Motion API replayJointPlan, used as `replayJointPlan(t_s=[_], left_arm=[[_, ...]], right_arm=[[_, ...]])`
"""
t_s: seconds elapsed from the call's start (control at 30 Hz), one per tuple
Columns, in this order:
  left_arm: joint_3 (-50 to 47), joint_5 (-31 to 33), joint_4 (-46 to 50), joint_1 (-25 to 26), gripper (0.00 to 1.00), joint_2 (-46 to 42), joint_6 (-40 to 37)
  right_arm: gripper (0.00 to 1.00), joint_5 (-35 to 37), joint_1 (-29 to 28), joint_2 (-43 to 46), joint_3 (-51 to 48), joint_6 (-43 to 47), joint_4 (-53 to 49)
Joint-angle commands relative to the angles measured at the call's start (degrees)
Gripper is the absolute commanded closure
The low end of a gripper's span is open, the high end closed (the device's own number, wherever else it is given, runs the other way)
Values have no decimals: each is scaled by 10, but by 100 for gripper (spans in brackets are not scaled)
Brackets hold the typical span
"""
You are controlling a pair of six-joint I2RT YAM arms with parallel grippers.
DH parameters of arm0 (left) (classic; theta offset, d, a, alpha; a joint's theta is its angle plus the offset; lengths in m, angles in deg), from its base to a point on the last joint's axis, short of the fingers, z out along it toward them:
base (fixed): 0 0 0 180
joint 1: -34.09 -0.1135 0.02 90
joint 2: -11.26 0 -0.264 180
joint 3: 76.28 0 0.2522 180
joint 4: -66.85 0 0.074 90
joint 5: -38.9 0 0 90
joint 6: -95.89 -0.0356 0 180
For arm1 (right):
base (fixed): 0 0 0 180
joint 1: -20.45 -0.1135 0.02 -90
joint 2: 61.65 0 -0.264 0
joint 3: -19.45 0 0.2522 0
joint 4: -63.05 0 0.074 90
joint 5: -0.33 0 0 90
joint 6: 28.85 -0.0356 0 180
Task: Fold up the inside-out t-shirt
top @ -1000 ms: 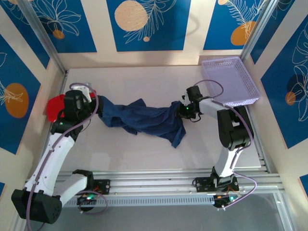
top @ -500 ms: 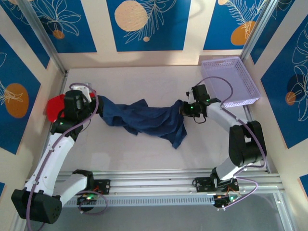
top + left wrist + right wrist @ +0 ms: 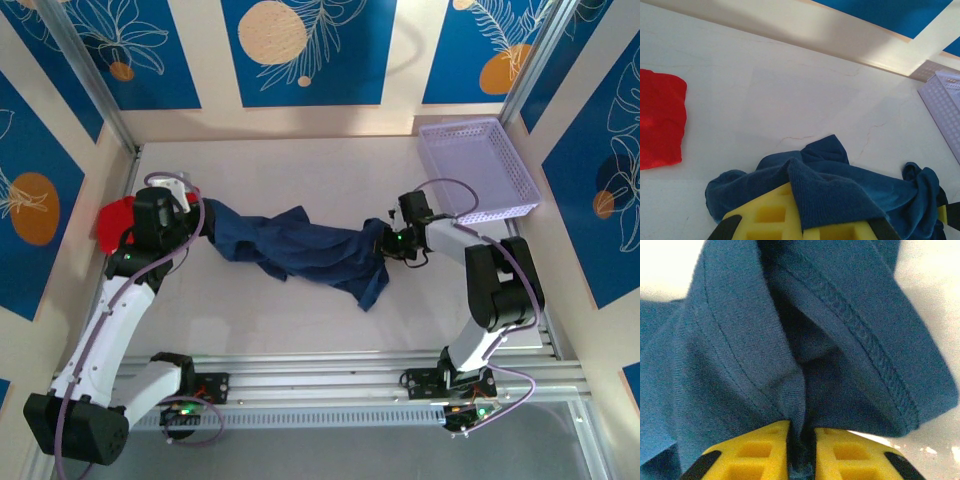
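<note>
Two ends pinched, cloth strung between

By the left edge of the tabletop (image 3: 300, 180) lies a red garment (image 3: 115, 222). The left gripper (image 3: 190, 218) is clamped on one end of the inside-out t-shirt (image 3: 295, 250), which lies across the middle. The right gripper (image 3: 801, 435) pinches a hemmed fold, likely to pull it flat. Bunching hides sleeves and collar.

The t-shirt (image 3: 300, 250) is dark navy, stitched in the same blue; the other garment (image 3: 112, 222) is bright red; the basket (image 3: 480, 168) is pale lilac with a fine grid of holes; the table (image 3: 300, 180) is off-white, faintly veined; the wall panels (image 3: 300, 50) are deep blue with white leaf outlines and peach discs; the arms (image 3: 110, 330) are white with black joints, their fingers (image 3: 775, 432) yellow.
</note>
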Motion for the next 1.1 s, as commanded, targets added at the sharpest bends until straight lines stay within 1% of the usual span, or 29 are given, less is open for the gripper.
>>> replayJointPlan(t_s=[0.0,0.13,0.33,0.43,0.77,0.9,1.07], left_arm=[[-4,-8,-23,-6,100,-2,-2],[-5,-8,-24,-6,100,-1,-2],[-5,-8,-23,-6,100,-2,-3],[-6,-8,-23,-6,100,-3,-3],[-7,-7,-22,-6,100,-4,-3],[-7,-7,-23,-6,100,-3,-3],[-7,-8,-25,-6,100,-1,-1]], right_arm=[[76,-21,3,4,-12,-3,11],[71,-20,3,4,-21,-2,16],[70,-27,0,9,-24,-8,17],[74,-25,-4,19,-27,-12,11],[93,-18,-15,62,-29,-17,-10],[97,-15,-16,89,-24,-17,-30],[98,0,-14,135,-5,-8,-62]])
